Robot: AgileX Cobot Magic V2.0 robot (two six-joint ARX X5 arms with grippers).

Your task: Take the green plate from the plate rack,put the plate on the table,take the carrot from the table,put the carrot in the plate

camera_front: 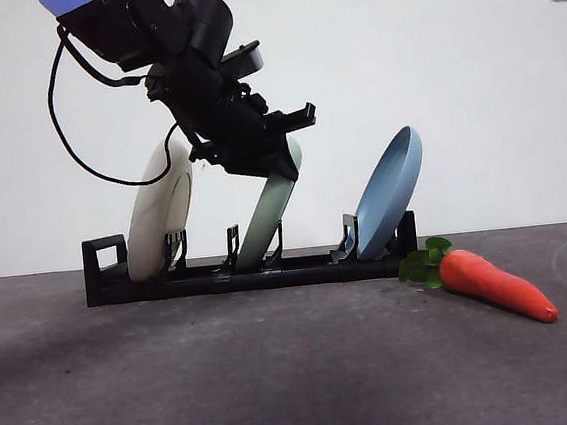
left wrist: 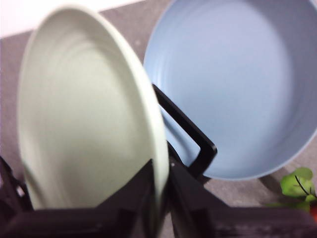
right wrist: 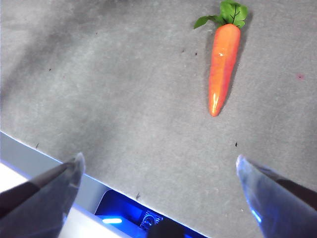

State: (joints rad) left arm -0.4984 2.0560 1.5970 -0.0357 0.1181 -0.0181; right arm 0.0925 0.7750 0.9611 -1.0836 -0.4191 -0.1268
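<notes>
We saw the left end effector point(camera_front: 281, 164) clamped on the green plate's point(camera_front: 269, 219) rim, mid-frame in the plate rack point(camera_front: 249, 273). The right end effector point(right wrist: 157, 171) hung spread apart; the carrot point(camera_front: 493, 285) lay lower right on the desk point(camera_front: 279, 374).

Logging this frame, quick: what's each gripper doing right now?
Left gripper: shut on the green plate, still in the plate rack.
Right gripper: open, empty, above the table.
</notes>
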